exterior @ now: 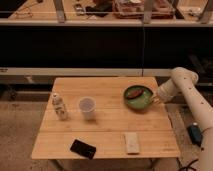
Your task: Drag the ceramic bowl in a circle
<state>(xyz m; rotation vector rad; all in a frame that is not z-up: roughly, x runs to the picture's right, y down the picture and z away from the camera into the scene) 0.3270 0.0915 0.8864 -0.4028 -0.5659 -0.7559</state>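
1. Where the white arm (183, 86) reaches in from the right of the camera view, the fingers (155, 99) meet the right-hand rim of the ceramic bowl (138, 101); whether they are spread or clamped on that rim cannot be told.
2. The bowl, green with a dark rim, sits on the worktop (106, 86) immediately left of the fingers as the camera sees it, near the worktop's right edge. 1 brown-orange piece (134, 93) lies inside it.
3. Farther left of the fingers, well apart from the bowl, 1 translucent plastic cup (87, 107) stands upright.
4. Farther left again, near the cup, 1 small white bottle (59, 106) stands by the worktop's left edge.
5. Nearer the camera than the fingers, 1 pale flat block (132, 142) lies by the front edge, with 1 flat black object (82, 148) to its left, apart from it.
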